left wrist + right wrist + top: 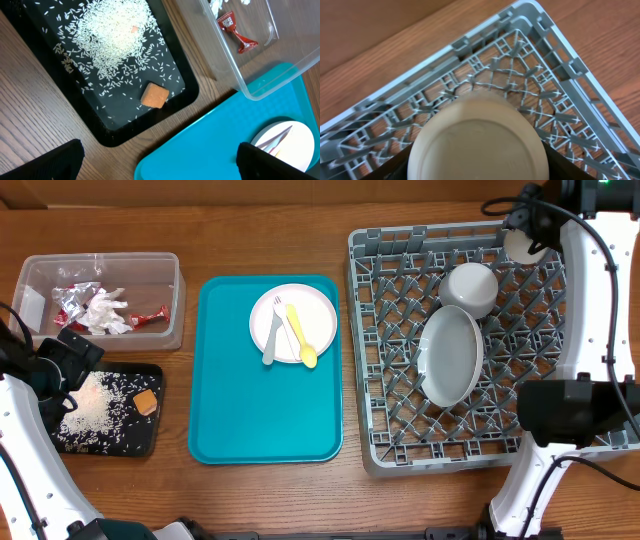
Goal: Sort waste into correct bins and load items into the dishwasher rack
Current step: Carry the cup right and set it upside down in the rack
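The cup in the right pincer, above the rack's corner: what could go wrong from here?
1. The cup hangs near the corner rim of the rack; released here, it might land on the rim or a peg and tip over.
2. The bowl stands close by; a move inward could knock it.

I see wooden table (pixel 280 220), brown grain, across whole overhead view. Four things rest directly on it. Clear tub (pixel 178 300) at far left, toward back. Black tray (pixel 150 442) just in front of tub. Teal tray (pixel 260 420) in middle, thin strip of wood between it and black tray. Grey rack (pixel 360 380) on right, just beside teal tray.
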Robot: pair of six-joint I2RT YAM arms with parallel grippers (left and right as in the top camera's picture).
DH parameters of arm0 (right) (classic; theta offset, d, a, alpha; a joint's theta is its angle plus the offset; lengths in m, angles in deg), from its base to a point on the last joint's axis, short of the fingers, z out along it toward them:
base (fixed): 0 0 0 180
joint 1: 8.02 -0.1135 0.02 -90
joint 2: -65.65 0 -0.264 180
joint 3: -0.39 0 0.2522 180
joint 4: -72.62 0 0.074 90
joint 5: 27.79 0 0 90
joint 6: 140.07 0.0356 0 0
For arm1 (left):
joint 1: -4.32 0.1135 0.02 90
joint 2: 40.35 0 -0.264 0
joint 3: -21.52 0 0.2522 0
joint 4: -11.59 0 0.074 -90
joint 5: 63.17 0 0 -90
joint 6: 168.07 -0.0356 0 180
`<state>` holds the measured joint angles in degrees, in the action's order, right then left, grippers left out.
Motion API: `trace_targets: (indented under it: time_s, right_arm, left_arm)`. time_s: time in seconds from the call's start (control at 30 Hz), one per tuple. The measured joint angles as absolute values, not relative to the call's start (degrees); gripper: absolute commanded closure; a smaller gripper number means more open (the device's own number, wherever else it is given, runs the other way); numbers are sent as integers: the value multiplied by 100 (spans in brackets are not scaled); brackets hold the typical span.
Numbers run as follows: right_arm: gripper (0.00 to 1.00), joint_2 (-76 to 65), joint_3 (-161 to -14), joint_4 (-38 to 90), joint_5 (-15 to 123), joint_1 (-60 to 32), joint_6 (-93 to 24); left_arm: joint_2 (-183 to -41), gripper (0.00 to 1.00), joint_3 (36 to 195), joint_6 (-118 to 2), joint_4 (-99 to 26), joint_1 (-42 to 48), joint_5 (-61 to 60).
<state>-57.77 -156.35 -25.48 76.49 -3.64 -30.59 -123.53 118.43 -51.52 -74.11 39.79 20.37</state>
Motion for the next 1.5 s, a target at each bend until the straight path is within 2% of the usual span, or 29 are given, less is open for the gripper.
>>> trace_targets:
  time_s: [0.4, 0.77, 0.97, 1.07, 1.2, 1.23, 1.5]
  right_arm:
    - [57, -5844, -14466, -2318, 7558, 460, -2978]
    - [57, -5871, -13357, -1687, 7459, 635, -2930]
    - [57, -5871, -13283, -1617, 7422, 790, -2927]
    - [50, -5873, -13283, -1619, 7394, 830, -2930]
    - [4, -5873, -13281, -1645, 7293, 849, -2908]
    - [0, -5873, -13281, -1647, 7265, 849, -2882]
    - [0, -5873, -13386, -2080, 7105, 849, -2914]
  left_arm:
    - [-12353, 0, 11843, -5152, -7411, 3979, 2037]
    - [-12353, 0, 11843, -5152, -7411, 3979, 2035]
    - [-12353, 0, 11843, -5152, -7411, 3979, 2037]
    - [-12353, 0, 11843, -5152, -7411, 3979, 2037]
    - [-12353, 0, 11843, -5152, -7411, 3979, 2035]
    - [-12353, 0, 11843, -5152, -7411, 3979, 2035]
    - [-12353, 0, 11843, -5152, -7411, 3979, 2035]
